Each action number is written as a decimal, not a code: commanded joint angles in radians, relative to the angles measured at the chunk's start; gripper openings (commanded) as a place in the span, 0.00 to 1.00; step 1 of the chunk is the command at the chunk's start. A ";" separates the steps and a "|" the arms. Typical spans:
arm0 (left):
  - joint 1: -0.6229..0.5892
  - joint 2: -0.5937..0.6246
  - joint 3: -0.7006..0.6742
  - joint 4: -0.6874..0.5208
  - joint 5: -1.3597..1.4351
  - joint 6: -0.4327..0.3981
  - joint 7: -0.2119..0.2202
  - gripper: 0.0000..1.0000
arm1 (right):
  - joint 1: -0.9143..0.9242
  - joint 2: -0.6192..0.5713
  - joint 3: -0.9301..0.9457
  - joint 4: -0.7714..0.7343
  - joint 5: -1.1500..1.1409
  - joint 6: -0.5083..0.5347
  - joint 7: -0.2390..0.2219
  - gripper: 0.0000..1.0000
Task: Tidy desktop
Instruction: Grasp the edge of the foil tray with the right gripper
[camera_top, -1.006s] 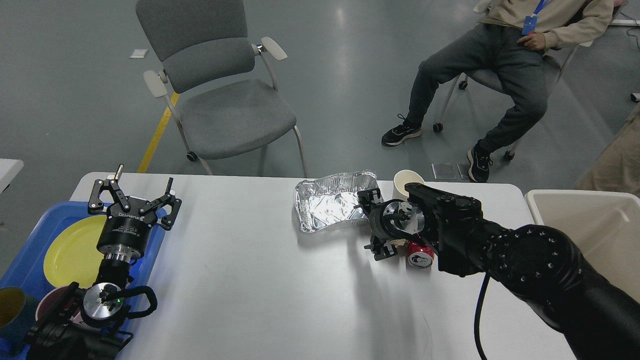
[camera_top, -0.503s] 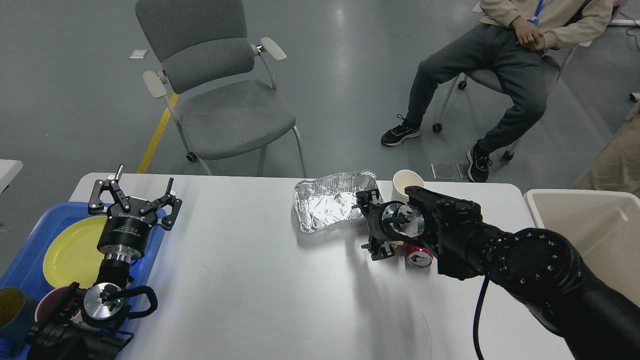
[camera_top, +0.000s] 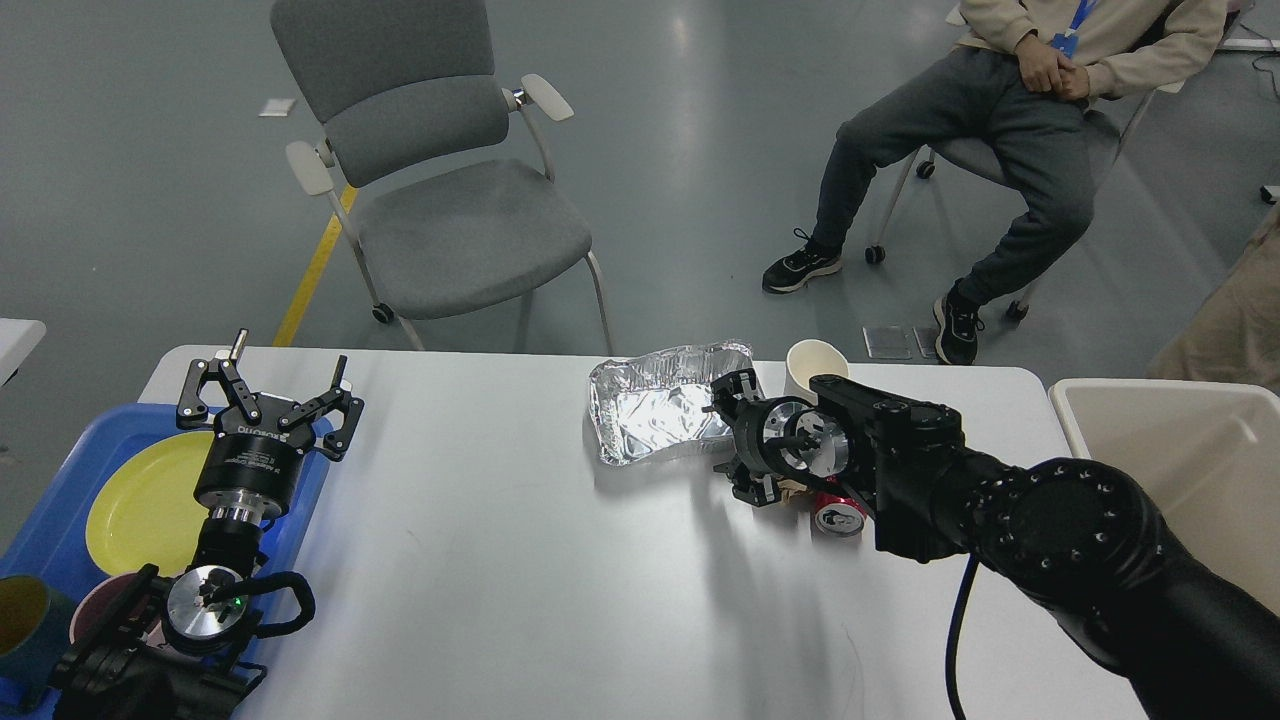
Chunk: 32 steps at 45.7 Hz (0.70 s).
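The white desktop (camera_top: 520, 560) carries a crumpled foil tray (camera_top: 655, 412) at the back middle. A white paper cup (camera_top: 808, 362) stands just right of it, and a red can (camera_top: 838, 512) lies on its side in front of the cup. My right gripper (camera_top: 738, 438) is at the foil tray's right edge, left of the can, with its fingers apart and nothing in them. My left gripper (camera_top: 288, 358) is open and empty, raised over the table's left end beside the blue tray (camera_top: 50, 520).
The blue tray holds a yellow plate (camera_top: 140, 500), a dark cup (camera_top: 18, 612) and a maroon bowl (camera_top: 98, 600). A cream-white bin (camera_top: 1180, 460) stands off the right end. A grey chair (camera_top: 440, 200) and a seated person (camera_top: 1000, 130) are beyond the table.
My right gripper's fingers have drawn somewhat closer together at the foil tray's right edge. The left arm has not moved.
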<state>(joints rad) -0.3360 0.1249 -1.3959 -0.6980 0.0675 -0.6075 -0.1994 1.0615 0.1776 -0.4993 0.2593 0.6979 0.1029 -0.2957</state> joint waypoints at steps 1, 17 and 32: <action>0.000 -0.001 0.000 0.000 0.000 0.000 -0.002 0.96 | -0.009 -0.001 0.001 0.000 0.000 0.000 0.013 0.54; 0.000 -0.001 0.000 0.000 0.000 0.000 -0.002 0.96 | -0.011 -0.001 0.005 0.002 0.000 -0.008 0.024 0.36; 0.000 -0.001 0.000 0.000 0.000 0.000 -0.002 0.96 | -0.040 -0.001 0.005 0.008 0.000 -0.008 0.030 0.35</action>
<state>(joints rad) -0.3360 0.1242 -1.3959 -0.6980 0.0675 -0.6075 -0.2005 1.0311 0.1763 -0.4939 0.2643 0.6986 0.0957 -0.2687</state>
